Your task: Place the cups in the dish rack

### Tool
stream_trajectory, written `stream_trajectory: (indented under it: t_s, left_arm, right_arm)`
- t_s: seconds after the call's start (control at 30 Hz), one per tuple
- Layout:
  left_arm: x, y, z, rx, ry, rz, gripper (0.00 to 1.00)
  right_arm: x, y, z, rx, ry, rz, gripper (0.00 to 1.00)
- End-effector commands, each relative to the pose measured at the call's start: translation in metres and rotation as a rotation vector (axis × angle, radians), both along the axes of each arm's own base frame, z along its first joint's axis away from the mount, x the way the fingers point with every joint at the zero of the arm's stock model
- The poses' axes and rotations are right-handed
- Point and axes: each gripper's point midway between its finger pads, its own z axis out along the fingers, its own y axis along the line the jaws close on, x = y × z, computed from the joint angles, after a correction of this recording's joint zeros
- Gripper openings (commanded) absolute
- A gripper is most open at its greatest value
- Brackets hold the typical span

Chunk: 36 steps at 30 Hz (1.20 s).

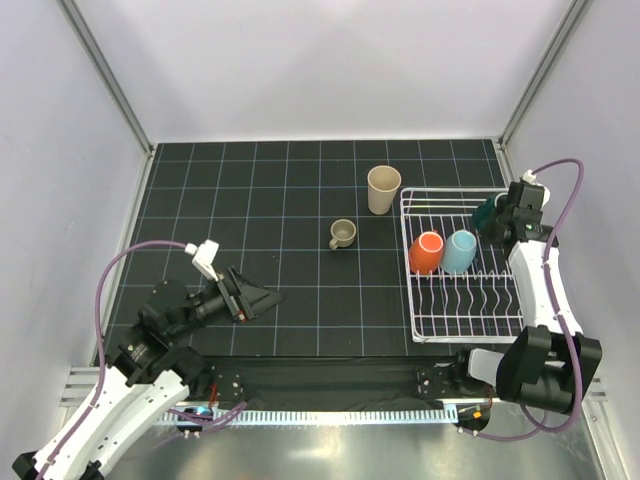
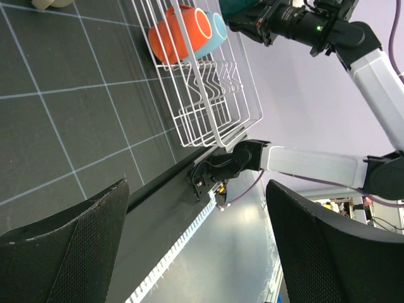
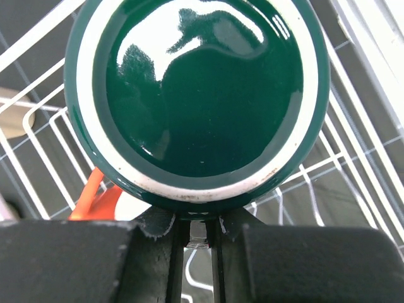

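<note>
The white dish rack [image 1: 465, 336] stands at the right. The orange cup [image 1: 425, 252] and the light blue mug [image 1: 460, 250] lie side by side in it. My right gripper [image 1: 505, 222] is shut on the dark teal white-marked mug [image 1: 487, 213] and holds it over the rack's far right corner. In the right wrist view the mug's base [image 3: 197, 95] fills the frame above the closed gripper [image 3: 197, 233]. The beige tumbler [image 1: 383, 189] and the taupe handled mug [image 1: 343, 234] stand on the mat left of the rack. My left gripper [image 1: 270, 297] is open and empty at the near left. The navy cup is out of view.
The black grid mat [image 1: 250, 200] covers the table, with white walls around it. A black strip and a white cable guide [image 1: 330, 412] run along the near edge. The left wrist view shows the rack [image 2: 208, 82], the orange cup [image 2: 180, 31] and the right arm [image 2: 315, 165].
</note>
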Motion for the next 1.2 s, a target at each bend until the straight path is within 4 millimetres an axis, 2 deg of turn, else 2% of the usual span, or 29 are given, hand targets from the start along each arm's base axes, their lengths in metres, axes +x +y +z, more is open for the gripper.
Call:
stream_trajectory:
  t_s: [0.0, 0.2, 0.33, 0.53, 0.6, 0.93, 1.1, 1.13, 1.17]
  left_arm:
    - [-0.003, 0.001, 0.005, 0.02, -0.027, -0.018, 0.86]
    - [0.002, 0.0, 0.007, 0.044, -0.034, -0.013, 0.86]
    - [0.005, 0.0, 0.005, 0.053, -0.026, -0.003, 0.86]
    - [0.009, 0.0, -0.005, 0.073, 0.004, 0.017, 0.86]
    - [0.011, 0.0, -0.009, 0.079, 0.016, 0.022, 0.86]
    - [0.014, -0.003, -0.012, 0.086, 0.034, 0.021, 0.85]
    - [0.012, -0.003, -0.014, 0.076, 0.054, 0.024, 0.85]
    - [0.012, -0.002, -0.014, 0.074, 0.055, 0.026, 0.85]
    - [0.011, -0.001, -0.014, 0.072, 0.057, 0.03, 0.84]
  right_arm:
    - [0.03, -0.024, 0.037, -0.084, -0.137, -0.003, 0.04]
    - [0.038, -0.035, 0.015, -0.1, -0.102, -0.025, 0.04]
    - [0.046, -0.037, -0.008, -0.077, -0.052, -0.026, 0.04]
    - [0.057, -0.041, -0.022, -0.065, -0.036, -0.039, 0.04]
    - [0.057, -0.044, -0.032, -0.062, 0.001, -0.058, 0.04]
    - [0.057, -0.041, -0.05, -0.034, 0.042, -0.051, 0.04]
    - [0.051, -0.039, -0.063, -0.019, 0.084, -0.057, 0.15]
    - [0.051, -0.04, -0.065, -0.018, 0.092, -0.06, 0.23]
    - [0.049, -0.039, -0.069, -0.011, 0.107, -0.063, 0.25]
